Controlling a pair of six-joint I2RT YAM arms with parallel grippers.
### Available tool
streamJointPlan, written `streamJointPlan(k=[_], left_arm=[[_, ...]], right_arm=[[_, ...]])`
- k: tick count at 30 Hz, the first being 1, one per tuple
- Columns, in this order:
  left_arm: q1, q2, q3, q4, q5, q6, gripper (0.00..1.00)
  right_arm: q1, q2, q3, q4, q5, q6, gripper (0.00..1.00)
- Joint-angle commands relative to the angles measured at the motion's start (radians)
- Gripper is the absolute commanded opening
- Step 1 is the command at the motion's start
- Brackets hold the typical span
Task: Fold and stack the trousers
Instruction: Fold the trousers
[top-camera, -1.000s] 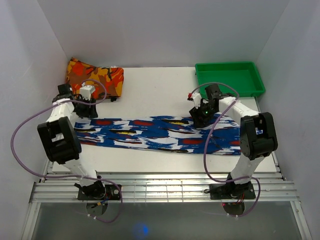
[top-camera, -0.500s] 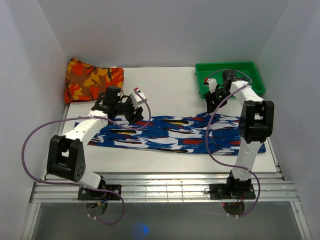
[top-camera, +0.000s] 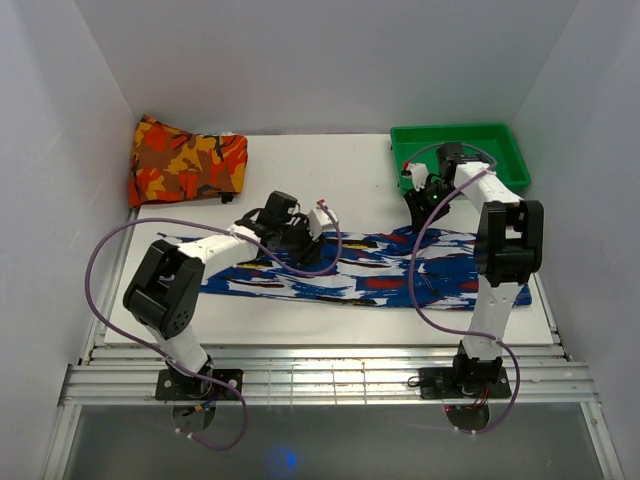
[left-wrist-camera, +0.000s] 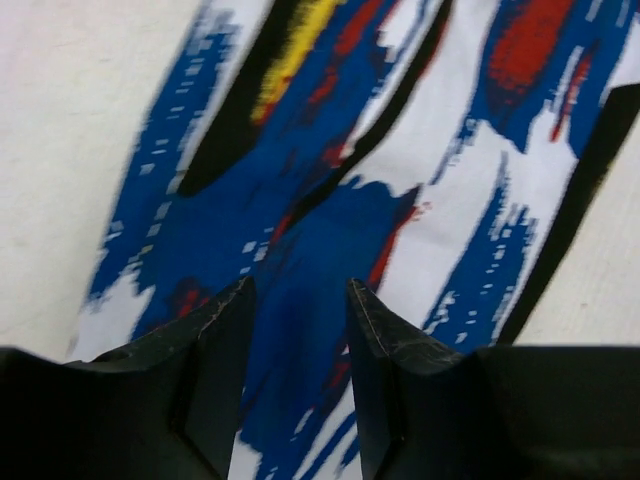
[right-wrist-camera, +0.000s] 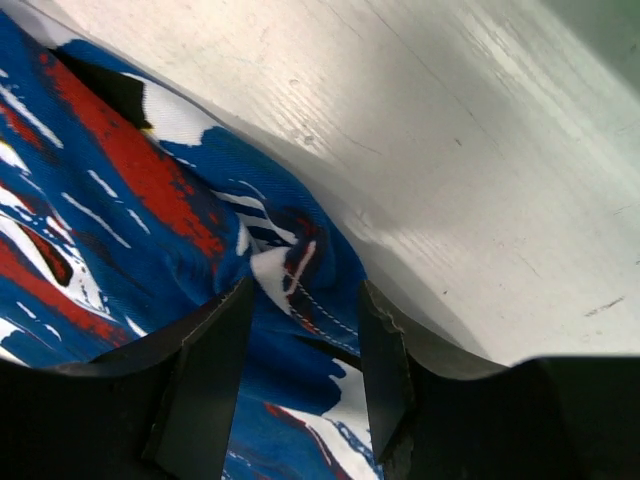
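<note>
The trousers (top-camera: 370, 275) lie stretched in a long band across the middle of the surface (top-camera: 330, 175), running from the left of the top view to the right. The folded orange cloth (top-camera: 185, 165) sits well apart at upper left and the green tray (top-camera: 460, 155) at upper right. The step in hand looks like taking hold along the band's upper edge for a fold. The left gripper (top-camera: 305, 238) is low over the band's upper edge, left of centre. In its wrist view its fingers (left-wrist-camera: 220, 360) stand narrowly parted with flat print showing in the gap, so it holds nothing yet. It should press down enough to pinch up every layer, not just the top one. The right gripper (top-camera: 420, 210) is at the upper edge, a little right of centre, just below the tray. A raised stitched ridge of cloth (right-wrist-camera: 300, 265) sits between its half-parted fingers (right-wrist-camera: 210, 370), but whether they already clamp it cannot be told. That bite wants to sit deeper on the ridge, since a hold on the very edge is likely to slip. Both grips should be firm before any lift. The two should then rise level and travel together, so the soft fabric folds straight rather than skewing or dragging.
</note>
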Motion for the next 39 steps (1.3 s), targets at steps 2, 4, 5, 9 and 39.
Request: streamJointPlan(k=[2, 4, 5, 9, 39], left_arm=[[-0.088, -0.009, -0.054, 0.044, -0.055, -0.02, 0.51], [-0.123, -0.009, -0.08, 0.062, -0.07, -0.02, 0.5], [-0.133, -0.003, -0.087, 0.067, -0.082, -0.018, 0.5], [-0.168, 0.017, -0.092, 0.073, -0.122, -0.033, 0.5], [-0.231, 0.074, -0.307, -0.069, -0.159, 0.039, 0.0]], right_arm=[[0.085, -0.094, -0.018, 0.049, 0.098, 0.024, 0.52], [0.117, -0.091, -0.025, 0.059, 0.149, 0.046, 0.51], [0.124, -0.082, -0.025, 0.066, 0.166, 0.053, 0.5], [0.151, -0.041, -0.021, 0.07, 0.273, 0.075, 0.47], [0.13, 0.082, 0.137, 0.09, 0.485, 0.046, 0.08]])
